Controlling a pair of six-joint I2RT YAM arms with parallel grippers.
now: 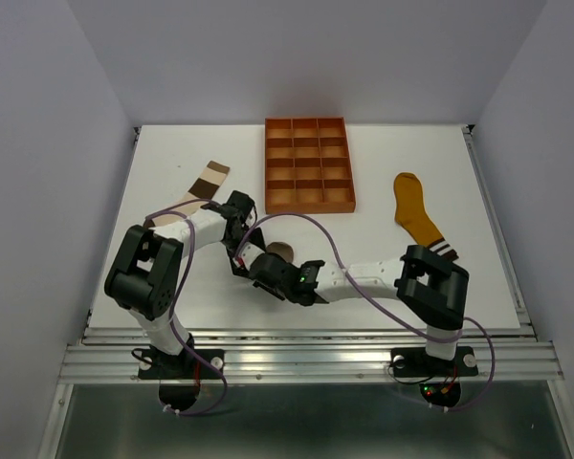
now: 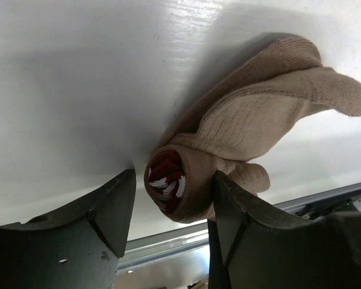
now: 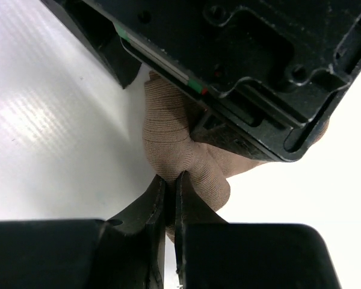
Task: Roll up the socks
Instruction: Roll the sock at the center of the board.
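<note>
The taupe sock [image 2: 259,114] lies rolled at its cuff end, with maroon-and-white stripes showing inside the roll. My left gripper [image 2: 173,180] is open and straddles the roll; its right finger [image 2: 234,205] touches the roll and its left finger stands apart from it. My right gripper [image 3: 170,180] is shut on a fold of the taupe sock [image 3: 168,132]. In the top view both grippers meet over this sock [image 1: 282,250] near the table's front middle. The mustard sock [image 1: 413,212] lies flat at the right. The brown-cream-white sock [image 1: 207,184] lies at the back left.
The rigid orange tray [image 1: 307,164] with square compartments stands at the back middle. The left gripper's black body [image 3: 240,60] hangs close above the right gripper's fingers. The table's metal front rail [image 2: 325,195] runs just beyond the roll.
</note>
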